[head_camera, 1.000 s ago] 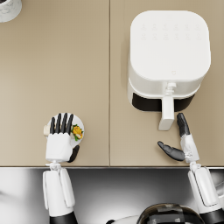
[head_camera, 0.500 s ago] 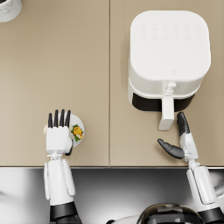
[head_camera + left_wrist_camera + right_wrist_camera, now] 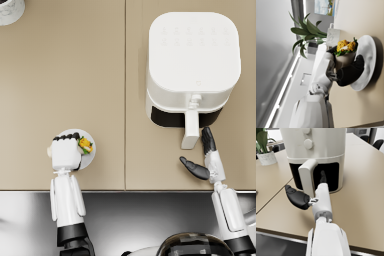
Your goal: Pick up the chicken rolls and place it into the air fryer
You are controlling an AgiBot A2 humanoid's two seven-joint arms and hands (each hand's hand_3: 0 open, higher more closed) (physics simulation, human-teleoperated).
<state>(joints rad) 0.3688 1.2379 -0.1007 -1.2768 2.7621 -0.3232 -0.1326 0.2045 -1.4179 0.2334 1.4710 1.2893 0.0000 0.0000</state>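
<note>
In the lower left of the head view, the left hand (image 3: pixel 65 151) is curling its dark fingers down over the chicken roll with yellow and green filling (image 3: pixel 85 145), which is lying on a small round white plate (image 3: pixel 90 155) on the beige desk (image 3: pixel 100 85); the left wrist view suggests the fingers are wrapping around the roll, though full contact is hard to confirm. At the lower right, the right hand (image 3: pixel 204 159) is hovering with thumb and fingers spread wide and holding nothing, just beside the protruding handle (image 3: pixel 190 131) of the white, rounded air fryer (image 3: pixel 193 60) sitting in the upper right.
</note>
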